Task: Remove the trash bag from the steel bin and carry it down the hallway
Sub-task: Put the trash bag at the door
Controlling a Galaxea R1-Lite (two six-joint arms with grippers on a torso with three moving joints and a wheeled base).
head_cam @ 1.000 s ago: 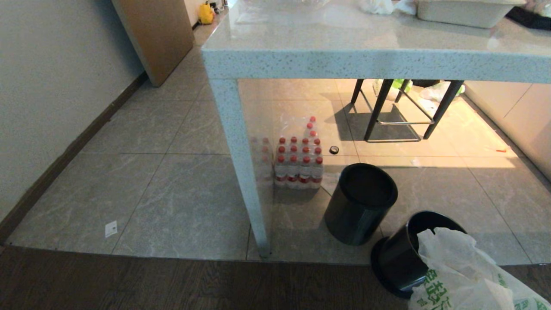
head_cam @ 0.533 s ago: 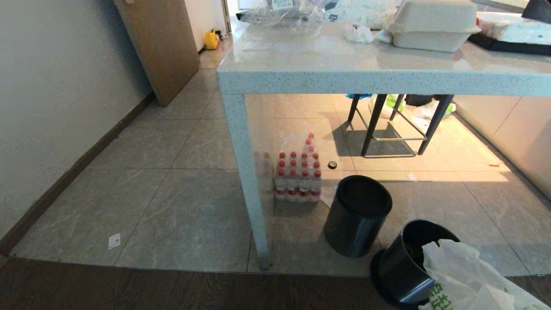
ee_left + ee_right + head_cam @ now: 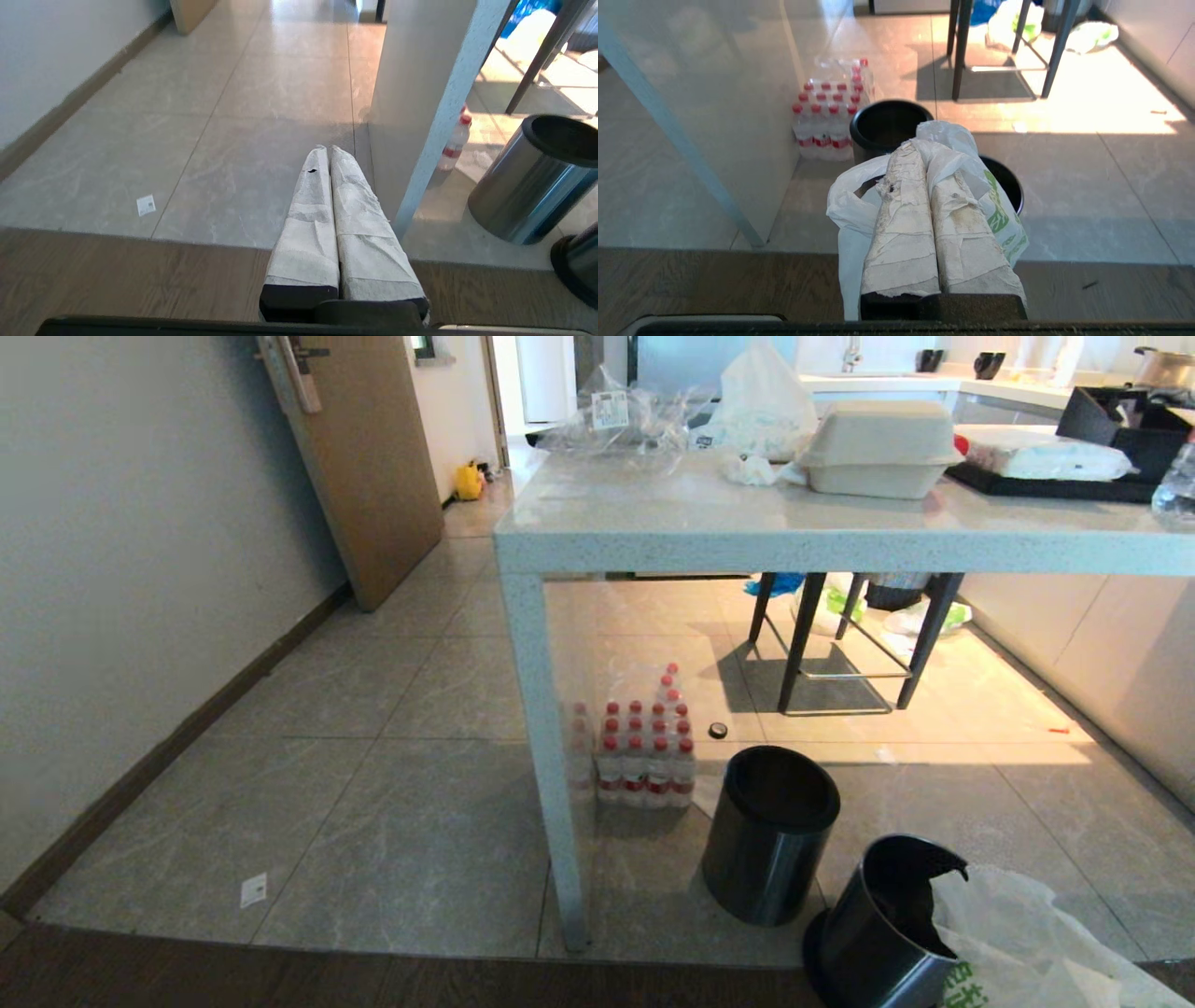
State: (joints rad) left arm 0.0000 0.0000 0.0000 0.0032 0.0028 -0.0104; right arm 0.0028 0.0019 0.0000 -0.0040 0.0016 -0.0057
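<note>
Two bins: steel bin [image 3: 873, 933] upright, mouth up, beside dark bin [image 3: 771, 833].
Trash bag [image 3: 971, 186]: draped from right gripper [image 3: 931, 158], fingers clamped on it.
Left gripper [image 3: 329, 150]: fingers together, empty.

White trash bag [image 3: 1018, 943] with green print, silvery steel bin [image 3: 873, 938]. Dark bin [image 3: 770, 840] nearly black. Red-capped bottles [image 3: 644, 756], grey marbled floor tiles [image 3: 373, 803].

Home kitchen – stone counter [image 3: 840, 537], sink tap [image 3: 851, 353], takeaway box [image 3: 878, 448].
</note>
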